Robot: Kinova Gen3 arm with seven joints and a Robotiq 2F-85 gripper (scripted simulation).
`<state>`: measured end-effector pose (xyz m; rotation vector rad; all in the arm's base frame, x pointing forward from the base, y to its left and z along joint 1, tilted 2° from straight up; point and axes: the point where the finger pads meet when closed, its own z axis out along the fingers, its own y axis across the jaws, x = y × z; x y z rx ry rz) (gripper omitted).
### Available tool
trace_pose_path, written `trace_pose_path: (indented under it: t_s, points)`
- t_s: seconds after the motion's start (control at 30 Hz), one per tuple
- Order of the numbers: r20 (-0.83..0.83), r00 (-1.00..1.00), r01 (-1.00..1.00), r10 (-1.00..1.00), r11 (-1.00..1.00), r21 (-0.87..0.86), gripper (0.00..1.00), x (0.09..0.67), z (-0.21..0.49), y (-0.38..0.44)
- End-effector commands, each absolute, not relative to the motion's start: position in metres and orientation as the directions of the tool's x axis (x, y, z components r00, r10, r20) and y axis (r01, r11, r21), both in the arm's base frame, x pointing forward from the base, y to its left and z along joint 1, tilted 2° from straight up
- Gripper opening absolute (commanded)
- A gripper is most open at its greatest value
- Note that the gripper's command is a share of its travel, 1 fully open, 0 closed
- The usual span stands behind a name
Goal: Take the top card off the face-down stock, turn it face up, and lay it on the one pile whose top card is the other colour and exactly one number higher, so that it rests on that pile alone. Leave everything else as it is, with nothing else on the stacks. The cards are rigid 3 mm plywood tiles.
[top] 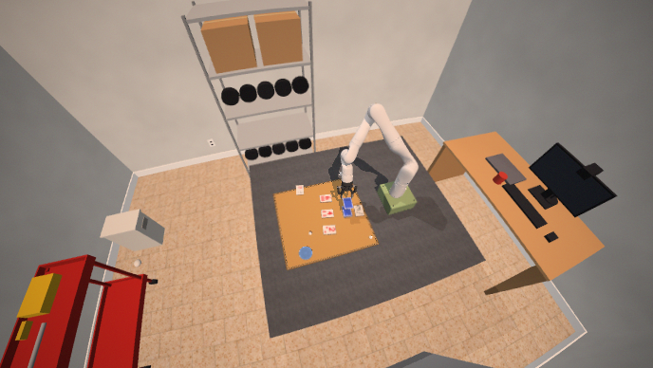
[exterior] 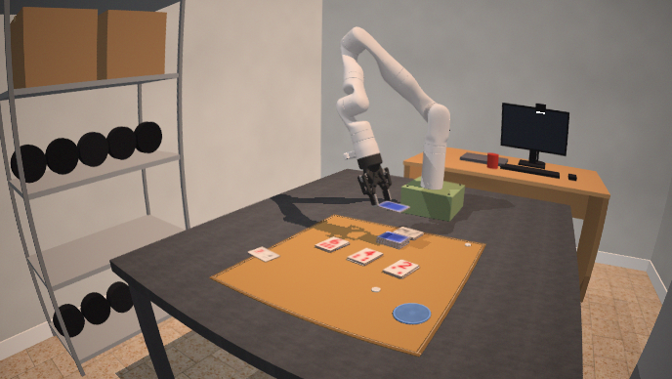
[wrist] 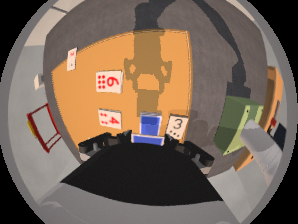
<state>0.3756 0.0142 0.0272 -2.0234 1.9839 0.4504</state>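
My gripper (top: 346,192) (exterior: 376,197) (wrist: 148,136) is shut on a blue-backed card (top: 347,203) (exterior: 394,206) and holds it roughly flat in the air, blue side up, above the mat's far edge. The face-down blue stock (top: 347,211) (exterior: 393,239) (wrist: 150,123) lies below it on the orange mat (top: 294,223) (exterior: 293,288). Beside the stock lies a face-up black 3 (top: 359,210) (exterior: 409,232) (wrist: 176,125). Three red face-up piles lie in a row: a 6 (top: 326,198) (exterior: 332,243) (wrist: 109,83), a middle pile (top: 326,213) (exterior: 364,255) and a 2 (top: 329,230) (exterior: 400,268).
A single red card (top: 300,190) (exterior: 264,253) lies on the mat's left edge. A blue disc (top: 306,252) (exterior: 411,313) and two small white studs (exterior: 375,289) (exterior: 467,244) lie on the mat. The arm's green base (top: 398,199) (exterior: 432,197) stands behind the stock.
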Motion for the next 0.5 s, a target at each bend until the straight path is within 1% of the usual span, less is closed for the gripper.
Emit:
trace_pose_path:
  t_s: [0.0, 0.47]
  points:
    - [-0.402, 0.029, -0.999, -0.915, -0.041, 0.022, 0.71, 0.375, 0.028, 0.029]
    - [-0.402, 0.029, -0.999, -0.915, -0.041, 0.022, 0.71, 0.374, 0.030, 0.099]
